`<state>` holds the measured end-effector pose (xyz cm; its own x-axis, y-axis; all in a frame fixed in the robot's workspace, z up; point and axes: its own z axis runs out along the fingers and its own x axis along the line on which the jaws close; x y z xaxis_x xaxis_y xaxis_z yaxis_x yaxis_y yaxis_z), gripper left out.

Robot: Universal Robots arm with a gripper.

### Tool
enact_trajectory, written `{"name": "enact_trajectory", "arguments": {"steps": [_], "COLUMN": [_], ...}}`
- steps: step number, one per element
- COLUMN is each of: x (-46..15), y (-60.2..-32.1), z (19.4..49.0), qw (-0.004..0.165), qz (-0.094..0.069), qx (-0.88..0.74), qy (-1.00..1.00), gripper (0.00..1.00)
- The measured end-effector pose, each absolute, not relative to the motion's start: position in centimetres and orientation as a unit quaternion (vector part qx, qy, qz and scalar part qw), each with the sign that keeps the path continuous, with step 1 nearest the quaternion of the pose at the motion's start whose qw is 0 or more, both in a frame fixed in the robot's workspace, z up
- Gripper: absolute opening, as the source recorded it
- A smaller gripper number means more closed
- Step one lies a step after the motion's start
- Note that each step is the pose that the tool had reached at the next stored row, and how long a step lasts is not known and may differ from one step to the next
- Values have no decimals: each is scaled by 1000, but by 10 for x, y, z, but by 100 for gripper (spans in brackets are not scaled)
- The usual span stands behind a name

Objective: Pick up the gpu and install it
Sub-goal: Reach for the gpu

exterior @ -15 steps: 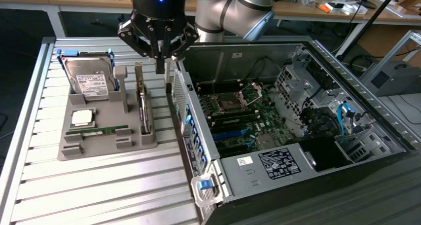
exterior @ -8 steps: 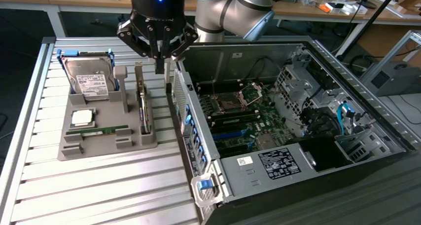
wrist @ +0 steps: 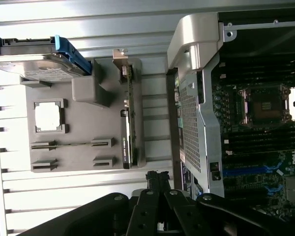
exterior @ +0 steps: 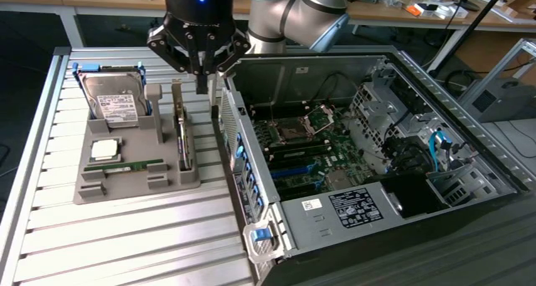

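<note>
The exterior camera stands high off my arm and looks steeply down across the slatted table (exterior: pixel 125 236). It sits far enough back to take in the gray tray (exterior: pixel 138 145) in the exterior view's left half, the open computer case (exterior: pixel 285 79) on its right, and my gripper (exterior: pixel 203 79) at the upper middle. My wrist camera looks straight down past my gripper from closer in. Both views share the tray, the upright card (exterior: pixel 182 135) in it, the case's near wall and the motherboard (exterior: pixel 302 142).

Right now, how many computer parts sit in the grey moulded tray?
4: silver white-labelled hard drive at the tray's far end, square silver processor chip mid-tray, narrow green RAM stick nearer, dark gpu card on edge beside the open computer case.
</note>
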<state>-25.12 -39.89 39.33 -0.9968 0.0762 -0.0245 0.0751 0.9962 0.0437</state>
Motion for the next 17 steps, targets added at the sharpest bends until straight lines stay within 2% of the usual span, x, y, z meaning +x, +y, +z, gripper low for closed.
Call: {"name": "enact_trajectory", "arguments": {"steps": [17], "x": [-255], "y": [-399], "z": [393], "qw": [13], "qz": [21], "qx": [38], "qy": [999], "gripper": [11]}}
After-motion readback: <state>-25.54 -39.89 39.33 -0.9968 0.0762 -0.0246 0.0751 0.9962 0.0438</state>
